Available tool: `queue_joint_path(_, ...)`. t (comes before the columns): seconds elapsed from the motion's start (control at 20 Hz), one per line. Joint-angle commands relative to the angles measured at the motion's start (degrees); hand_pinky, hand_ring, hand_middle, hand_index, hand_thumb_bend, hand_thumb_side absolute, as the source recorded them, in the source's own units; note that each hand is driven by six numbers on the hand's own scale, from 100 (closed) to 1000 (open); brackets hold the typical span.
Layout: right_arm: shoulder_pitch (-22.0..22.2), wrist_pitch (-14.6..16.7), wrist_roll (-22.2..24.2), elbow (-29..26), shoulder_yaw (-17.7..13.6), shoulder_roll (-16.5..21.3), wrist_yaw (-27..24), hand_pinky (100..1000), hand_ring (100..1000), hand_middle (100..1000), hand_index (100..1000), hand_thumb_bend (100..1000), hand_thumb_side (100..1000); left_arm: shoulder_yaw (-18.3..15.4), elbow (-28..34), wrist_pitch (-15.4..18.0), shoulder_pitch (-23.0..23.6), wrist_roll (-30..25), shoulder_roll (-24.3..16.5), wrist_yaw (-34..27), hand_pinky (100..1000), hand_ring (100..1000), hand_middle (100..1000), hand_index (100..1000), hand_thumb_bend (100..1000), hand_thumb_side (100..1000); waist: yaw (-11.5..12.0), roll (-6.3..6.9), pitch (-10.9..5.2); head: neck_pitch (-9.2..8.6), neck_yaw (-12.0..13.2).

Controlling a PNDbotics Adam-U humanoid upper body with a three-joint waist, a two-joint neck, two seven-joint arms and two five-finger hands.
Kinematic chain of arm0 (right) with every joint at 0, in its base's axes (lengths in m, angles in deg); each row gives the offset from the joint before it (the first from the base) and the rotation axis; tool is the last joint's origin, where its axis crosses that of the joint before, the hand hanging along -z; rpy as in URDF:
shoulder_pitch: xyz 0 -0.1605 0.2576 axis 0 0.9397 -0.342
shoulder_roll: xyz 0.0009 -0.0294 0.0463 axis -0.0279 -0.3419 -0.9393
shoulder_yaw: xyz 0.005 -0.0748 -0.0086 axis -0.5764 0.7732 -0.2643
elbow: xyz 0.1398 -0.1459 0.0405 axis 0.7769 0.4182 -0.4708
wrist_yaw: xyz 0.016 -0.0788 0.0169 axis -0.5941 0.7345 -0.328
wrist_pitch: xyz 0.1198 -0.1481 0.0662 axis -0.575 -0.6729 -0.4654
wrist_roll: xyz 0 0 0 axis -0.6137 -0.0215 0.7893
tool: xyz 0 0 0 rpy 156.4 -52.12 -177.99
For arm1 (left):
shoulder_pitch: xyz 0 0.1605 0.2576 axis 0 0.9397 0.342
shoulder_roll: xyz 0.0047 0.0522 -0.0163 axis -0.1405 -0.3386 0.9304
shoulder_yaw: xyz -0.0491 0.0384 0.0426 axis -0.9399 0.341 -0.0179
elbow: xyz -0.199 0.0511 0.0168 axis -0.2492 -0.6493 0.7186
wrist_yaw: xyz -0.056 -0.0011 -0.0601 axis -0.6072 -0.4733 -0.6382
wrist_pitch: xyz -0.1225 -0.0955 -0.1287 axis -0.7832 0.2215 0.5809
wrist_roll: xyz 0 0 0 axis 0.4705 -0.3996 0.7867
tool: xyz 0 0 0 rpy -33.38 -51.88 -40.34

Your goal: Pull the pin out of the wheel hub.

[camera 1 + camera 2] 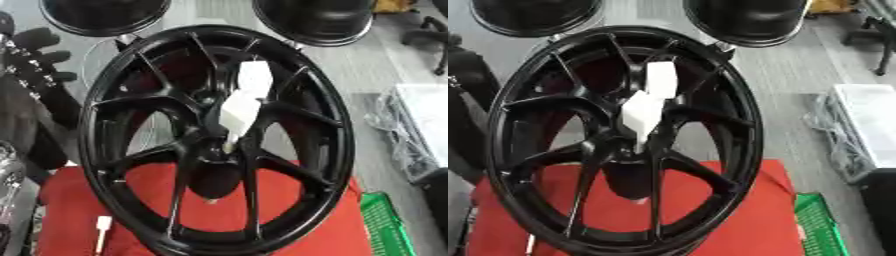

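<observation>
In the left eye view, a big shiny black wheel hub (214,140) with thin spokes stands on a red cloth (70,210). Two white blocky pins stick out of its middle. The left hand (39,55), black, is at the left edge, well apart from the pins, fingers spread. In the right eye view, a green basket (820,225) sits beside the cloth.

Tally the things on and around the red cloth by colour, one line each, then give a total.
Black: 3, the wheel and two more behind it
White: 3, the two pins stuck in the wheel's hub and a small white piece lying on the red cloth
Green: 1, the basket
Total: 7
</observation>
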Motion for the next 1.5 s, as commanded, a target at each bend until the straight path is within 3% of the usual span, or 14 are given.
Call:
queue_joint_path(0.05, -3.8, 0.4, 2.9, 3.7, 3.9, -1.9, 2.9, 802, 707, 631, 776, 100, 233, -0.2, 0.5, 0.0, -0.3, 0.0, -1.5, 0.2, 654, 744, 732, 750, 235, 832, -0.3, 0.2, -1.68, 0.19, 0.2)
queue_joint_path(0.25, -8.0, 1.3, 6.4, 9.4, 8.8, -6.2, 5.5, 803, 711, 635, 777, 100, 269, -0.3, 0.4, 0.0, 0.0, 0.1, -1.5, 0.2, 653, 744, 733, 749, 235, 832, -0.8, 0.31, -1.95, 0.43, 0.7)
queue_joint_path(0.75, -10.0, 3.7, 11.1, 17.0, 9.7, -10.4, 9.0, 805, 725, 654, 786, 100, 341, -0.1, 0.3, -0.1, 0.1, 0.1, -1.7, 0.1, 653, 745, 733, 749, 234, 836, -1.0, 0.36, -2.03, 1.13, 1.3)
queue_joint_path(1.05, -9.6, 4.5, 13.0, 18.5, 9.9, -10.9, 10.6, 809, 737, 673, 793, 100, 373, 0.0, 0.3, -0.2, 0.0, -0.1, -1.7, 0.1, 652, 745, 734, 748, 234, 835, -1.0, 0.35, -2.03, 1.26, 1.2)
queue_joint_path(1.5, -7.8, 5.9, 17.6, 17.6, 9.5, -8.8, 11.2, 827, 771, 734, 853, 100, 394, 0.2, 0.2, -0.3, 0.0, -0.2, -1.8, 0.2, 652, 746, 734, 747, 233, 838, -1.1, 0.3, -2.01, 0.95, 1.6)
